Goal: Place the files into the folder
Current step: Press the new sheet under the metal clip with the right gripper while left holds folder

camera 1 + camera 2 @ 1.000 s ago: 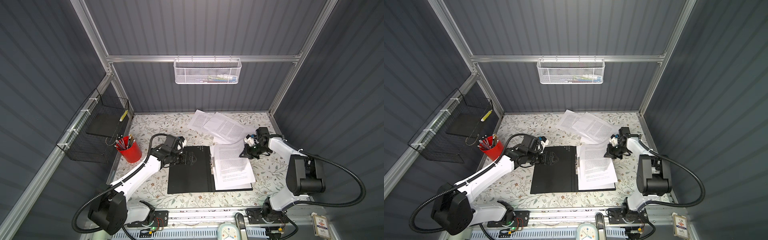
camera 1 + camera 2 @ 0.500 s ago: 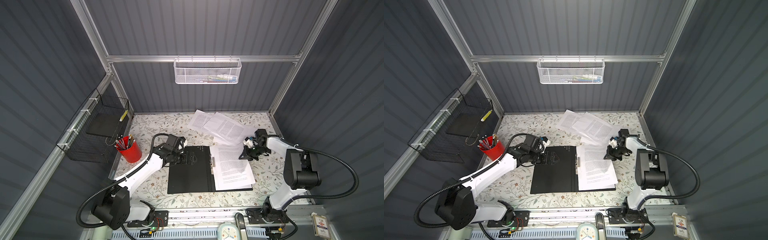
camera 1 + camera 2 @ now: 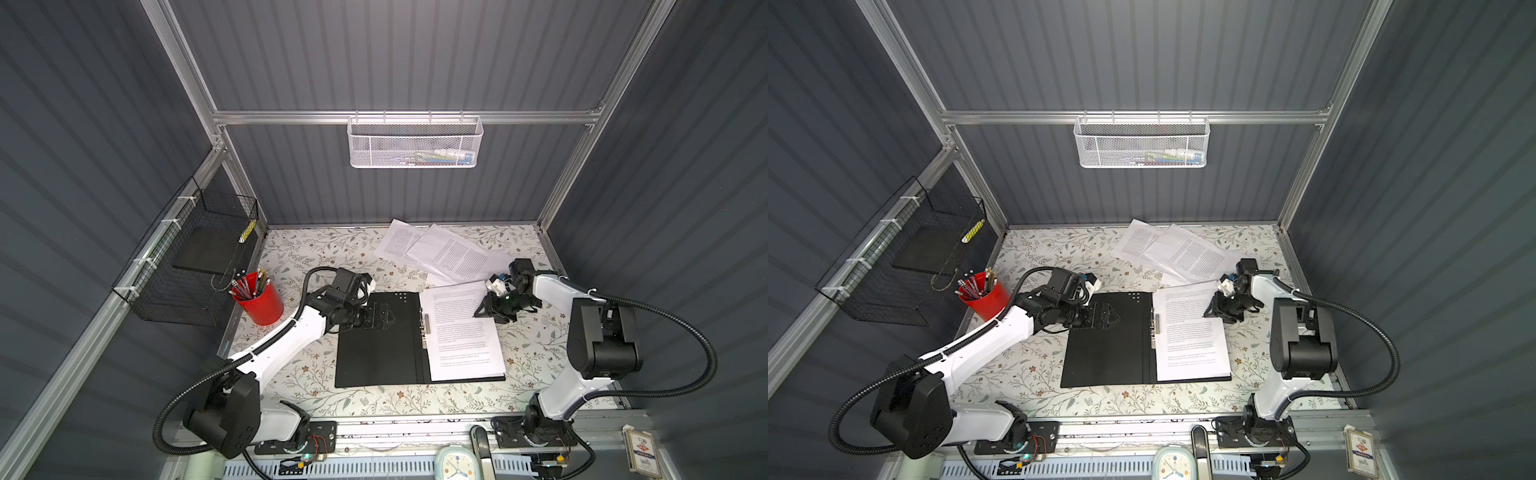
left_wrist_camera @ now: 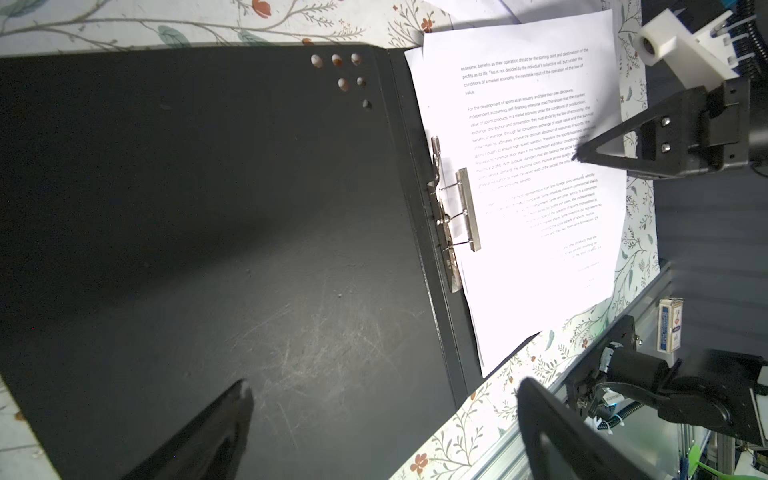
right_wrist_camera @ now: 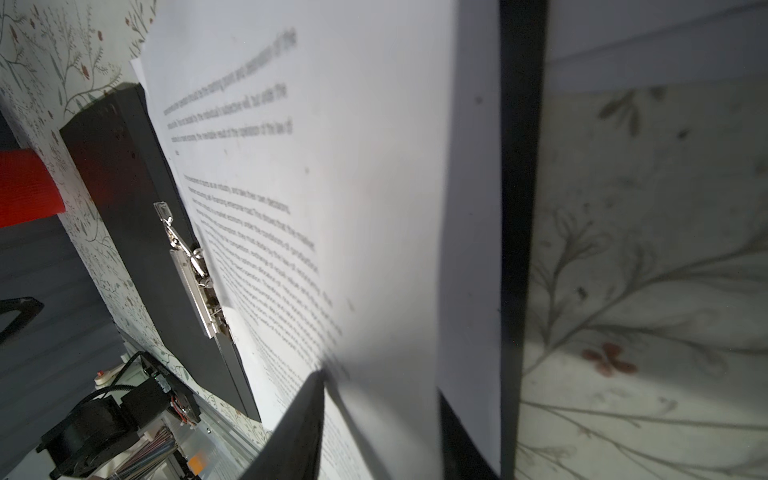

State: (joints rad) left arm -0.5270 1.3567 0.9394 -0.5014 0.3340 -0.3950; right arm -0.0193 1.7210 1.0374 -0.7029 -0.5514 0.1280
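— Top views?
— Your left tool hangs wide open, empty, over the folder. The files lie on its right leaf, with loose sheets behind.
— Wrists?
— Your right tool seems parted, resting on the top sheet. It's thin, limp and slippery, so pinch an overhanging edge.

Folder inside: matt black, scuffed, scratched. Spine clip: shiny metal. Files: matt white paper. Table cover: smooth floral print. Basket: black wire.

Floral tabletop w/ open folder, loose files, red pen cup
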